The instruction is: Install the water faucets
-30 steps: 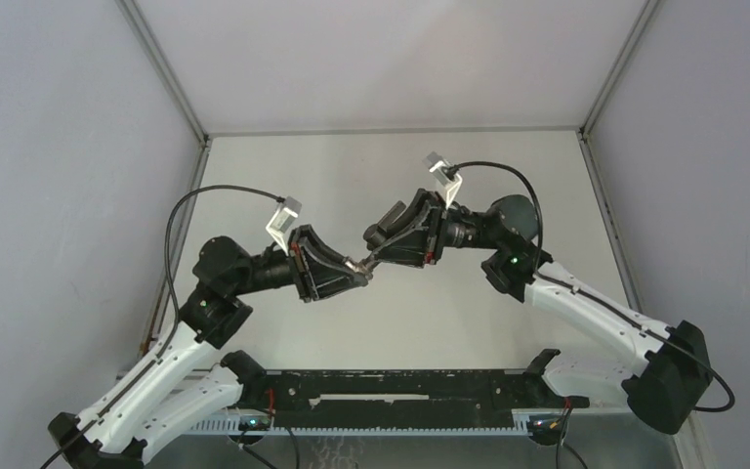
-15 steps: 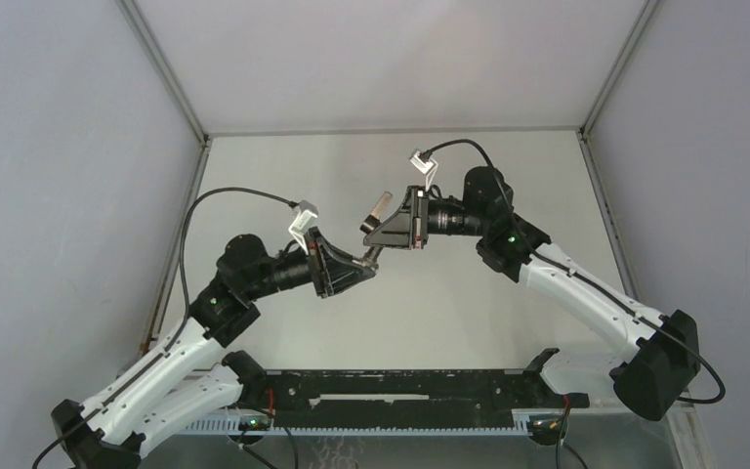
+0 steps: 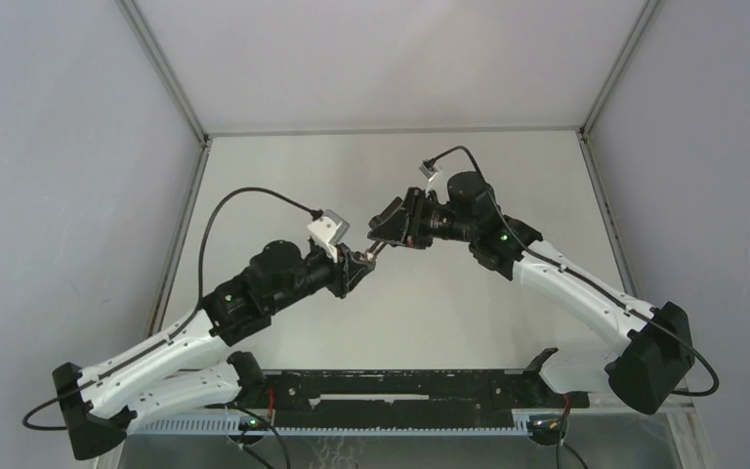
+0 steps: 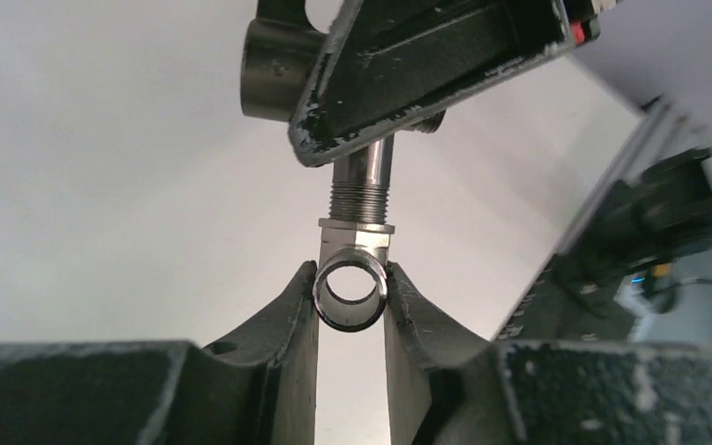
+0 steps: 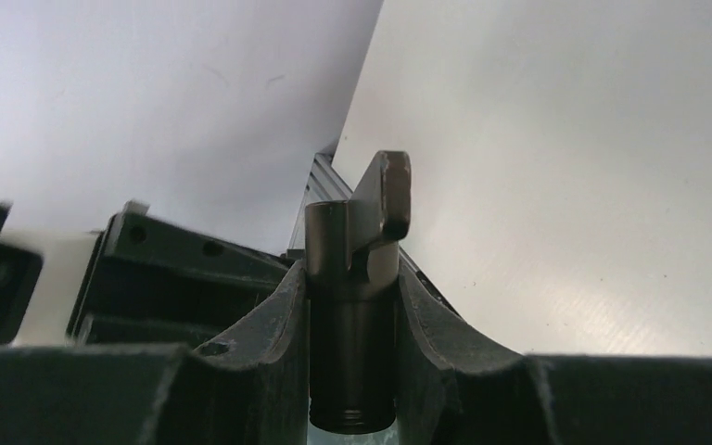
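Above the middle of the table, the two parts of the water faucets (image 3: 372, 249) meet between both grippers. My left gripper (image 4: 351, 274) is shut on the silvery ring-shaped fitting (image 4: 350, 297), one finger (image 4: 298, 320) on each side. From the fitting a hex collar and a threaded stem (image 4: 362, 190) rise into my right gripper (image 4: 408, 65). In the right wrist view my right gripper (image 5: 352, 278) is shut on the dark cylindrical tap body (image 5: 352, 324), whose thin lever (image 5: 386, 195) sticks out beyond the fingertips. In the top view my left gripper (image 3: 355, 264) sits just below and left of my right gripper (image 3: 382, 233).
A black rail (image 3: 400, 391) runs along the near edge between the arm bases. White walls with metal corner posts (image 3: 161, 68) close in the pale table (image 3: 449, 303) on three sides. Each wrist carries a small white camera (image 3: 329, 230) with a black cable.
Both wrists have rolled while the parts stay joined near the same spot. The left arm stretched forward and its camera swung right; the right arm pulled back and its gripper came down lower.
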Tool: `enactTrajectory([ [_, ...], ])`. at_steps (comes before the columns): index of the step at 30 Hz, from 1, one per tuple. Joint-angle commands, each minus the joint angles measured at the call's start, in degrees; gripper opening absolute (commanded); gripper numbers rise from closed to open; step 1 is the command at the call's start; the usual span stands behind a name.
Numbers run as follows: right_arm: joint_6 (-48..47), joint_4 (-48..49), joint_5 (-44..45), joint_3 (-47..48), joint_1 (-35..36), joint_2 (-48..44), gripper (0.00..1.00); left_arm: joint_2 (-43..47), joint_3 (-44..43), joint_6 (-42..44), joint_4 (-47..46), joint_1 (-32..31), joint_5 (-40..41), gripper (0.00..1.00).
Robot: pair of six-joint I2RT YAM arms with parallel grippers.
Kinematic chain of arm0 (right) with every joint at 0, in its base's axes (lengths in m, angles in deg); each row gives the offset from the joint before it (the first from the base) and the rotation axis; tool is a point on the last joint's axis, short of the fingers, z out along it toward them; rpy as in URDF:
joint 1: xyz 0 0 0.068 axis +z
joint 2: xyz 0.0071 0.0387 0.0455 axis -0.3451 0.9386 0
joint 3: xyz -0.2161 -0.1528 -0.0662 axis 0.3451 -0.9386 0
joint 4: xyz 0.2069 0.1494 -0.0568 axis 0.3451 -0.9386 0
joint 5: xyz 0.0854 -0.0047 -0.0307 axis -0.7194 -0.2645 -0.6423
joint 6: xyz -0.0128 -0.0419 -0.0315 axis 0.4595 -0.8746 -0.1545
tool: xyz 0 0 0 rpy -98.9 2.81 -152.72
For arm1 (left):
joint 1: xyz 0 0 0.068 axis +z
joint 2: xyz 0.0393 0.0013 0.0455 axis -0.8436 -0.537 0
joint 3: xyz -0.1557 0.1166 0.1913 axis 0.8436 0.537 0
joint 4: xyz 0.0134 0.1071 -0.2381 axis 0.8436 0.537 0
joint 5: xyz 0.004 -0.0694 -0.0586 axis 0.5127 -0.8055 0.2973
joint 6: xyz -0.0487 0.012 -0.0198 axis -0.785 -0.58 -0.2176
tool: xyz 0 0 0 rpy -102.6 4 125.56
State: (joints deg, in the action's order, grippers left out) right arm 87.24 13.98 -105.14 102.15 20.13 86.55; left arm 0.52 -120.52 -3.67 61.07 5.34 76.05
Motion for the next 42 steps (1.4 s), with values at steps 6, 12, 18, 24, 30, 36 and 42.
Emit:
enactTrajectory([
  [6, 6.0, -2.2, -4.5, 1.5, -1.1, 5.3, 0.00, -7.1, -6.1, 24.4, -4.2, -12.2, 25.7, 0.00],
  [12, 7.3, -2.8, -5.6, 1.5, -1.7, 7.1, 0.00, -9.9, -5.6, 28.0, -5.4, -14.4, 32.7, 0.00],
  [18, 7.6, -1.9, -7.2, 0.7, -2.4, 7.4, 0.45, -5.5, -2.0, 23.4, -8.7, -12.9, 29.3, 0.00],
  [24, 7.2, -1.4, -7.3, 0.5, -2.3, 7.2, 0.71, -2.7, -1.5, 18.6, -8.1, -8.8, 24.3, 0.00],
  [30, 6.4, -1.3, -4.5, -1.1, -2.8, 3.6, 0.79, -1.8, -1.0, 16.3, -8.3, -6.2, 20.4, 0.00],
  [36, 5.7, -2.0, -3.9, -3.0, -5.0, 0.4, 0.79, -2.3, -1.1, 14.8, -8.3, -5.5, 18.4, 0.00],
  [42, 3.7, -3.6, -0.6, -4.6, -7.3, -3.7, 0.80, -2.4, -0.9, 13.0, -7.9, -4.5, 16.2, 0.00],
])
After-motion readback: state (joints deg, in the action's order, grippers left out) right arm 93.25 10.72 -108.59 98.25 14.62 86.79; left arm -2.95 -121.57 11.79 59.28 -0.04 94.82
